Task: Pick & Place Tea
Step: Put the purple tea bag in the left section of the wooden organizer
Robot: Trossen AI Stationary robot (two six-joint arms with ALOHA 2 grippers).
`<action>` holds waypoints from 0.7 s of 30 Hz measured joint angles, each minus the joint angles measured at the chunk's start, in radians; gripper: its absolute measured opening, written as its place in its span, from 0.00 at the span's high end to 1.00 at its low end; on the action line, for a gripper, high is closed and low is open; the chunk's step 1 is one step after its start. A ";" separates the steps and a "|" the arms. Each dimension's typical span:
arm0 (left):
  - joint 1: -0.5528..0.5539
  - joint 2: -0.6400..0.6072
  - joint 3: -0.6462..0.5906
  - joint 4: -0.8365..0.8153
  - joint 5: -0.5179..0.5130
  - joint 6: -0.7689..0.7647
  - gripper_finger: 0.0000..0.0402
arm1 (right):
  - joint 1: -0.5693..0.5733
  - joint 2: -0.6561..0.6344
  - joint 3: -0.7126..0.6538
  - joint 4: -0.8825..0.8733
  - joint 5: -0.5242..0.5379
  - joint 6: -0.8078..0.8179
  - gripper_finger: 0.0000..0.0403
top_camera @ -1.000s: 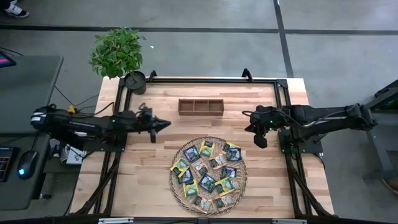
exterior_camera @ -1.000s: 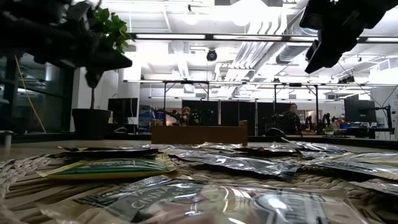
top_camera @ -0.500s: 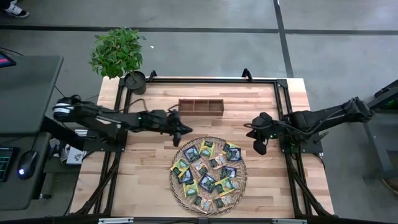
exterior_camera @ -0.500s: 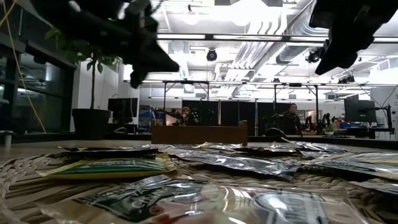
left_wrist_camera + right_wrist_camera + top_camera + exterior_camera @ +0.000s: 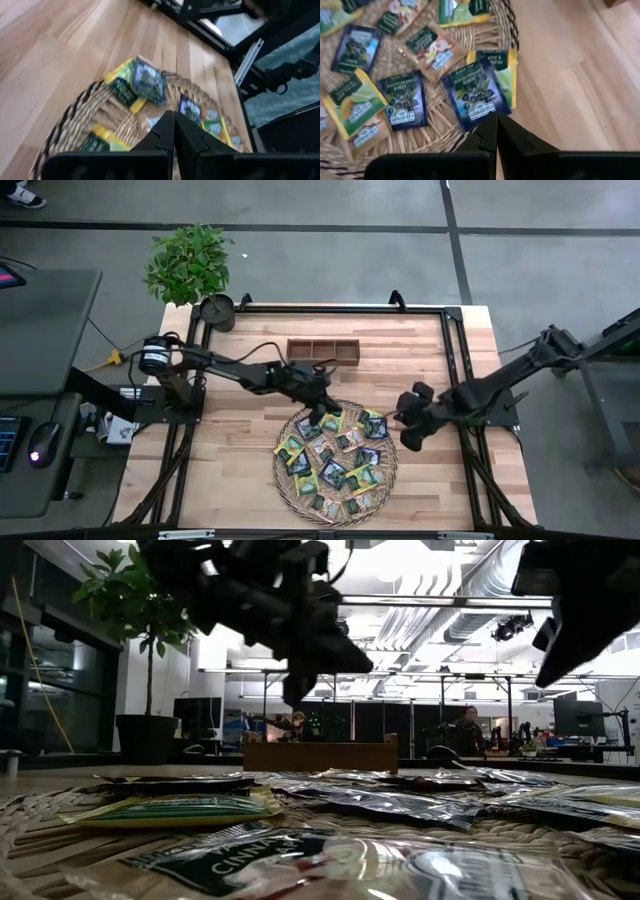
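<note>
- Overhead, the left gripper [image 5: 331,405] is seen with its fingers [image 5: 172,131] pressed together and nothing held between them, poised above the far left edge of the round woven tray [image 5: 285,484].
- The right gripper [image 5: 403,418] is likewise shown with its fingers [image 5: 496,134] closed tight and empty, held at the tray's right rim [image 5: 506,20], over a dark blue sachet [image 5: 476,98] lying beside a green and yellow one [image 5: 501,77].
- The tea sachets [image 5: 334,461] are spread flat inside the tray in dark blue, green and yellow wrappers, some overlapping.
- A wooden box with three compartments [image 5: 322,351] is set on the table [image 5: 230,450] beyond the tray, well apart from it.
- A potted plant [image 5: 190,268] is placed at the table's far left corner.
- From table height, both arms are seen hanging above the sachets.
</note>
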 joint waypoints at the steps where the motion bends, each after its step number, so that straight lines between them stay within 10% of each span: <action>1: 0.000 0.005 0.013 0.000 -0.005 -0.003 1.00 | 0.014 0.018 0.000 0.005 0.008 0.018 1.00; 21: 0.000 0.027 0.039 0.010 -0.090 -0.053 1.00 | 0.096 0.046 -0.282 0.487 0.038 0.143 1.00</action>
